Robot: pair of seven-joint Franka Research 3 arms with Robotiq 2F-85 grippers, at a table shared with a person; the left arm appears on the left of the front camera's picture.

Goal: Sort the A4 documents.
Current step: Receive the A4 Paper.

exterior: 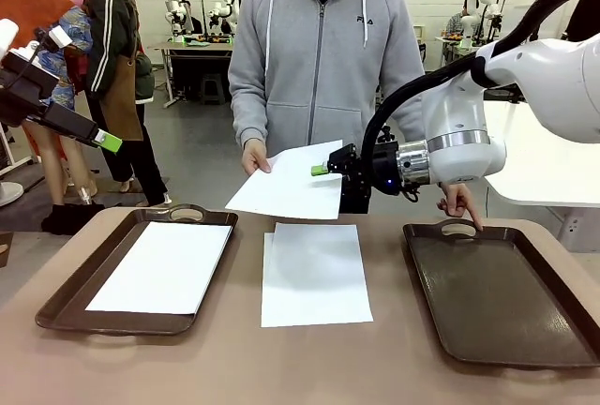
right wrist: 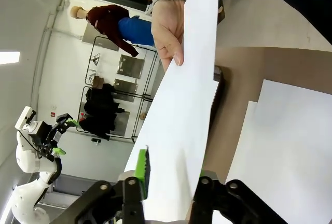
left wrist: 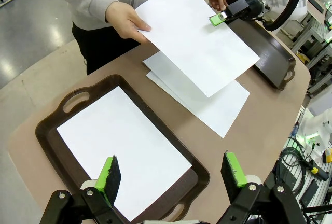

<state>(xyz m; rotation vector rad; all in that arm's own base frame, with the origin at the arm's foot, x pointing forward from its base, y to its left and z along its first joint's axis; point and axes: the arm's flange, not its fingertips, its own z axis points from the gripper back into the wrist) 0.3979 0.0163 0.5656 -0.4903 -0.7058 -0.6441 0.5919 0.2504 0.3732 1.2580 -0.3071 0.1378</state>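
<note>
One A4 sheet [exterior: 286,185] hangs over the table's far middle, between the person's hand [exterior: 255,157] and the right gripper [exterior: 323,169], whose fingers straddle its right edge; I cannot tell if they pinch yet. Handover step: next needs a firm pinch, then a tray; the left gripper [left wrist: 171,164] gapes above the left tray [exterior: 66,288]

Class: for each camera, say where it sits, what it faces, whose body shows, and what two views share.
Front: robot's side, facing the person across the table; left gripper and right gripper show.
Left wrist: above the left tray, looking down; left gripper shows.
Right wrist: looking along the held sheet at the person's hand; right gripper flanks it.
Shared: all show the held sheet.
</note>
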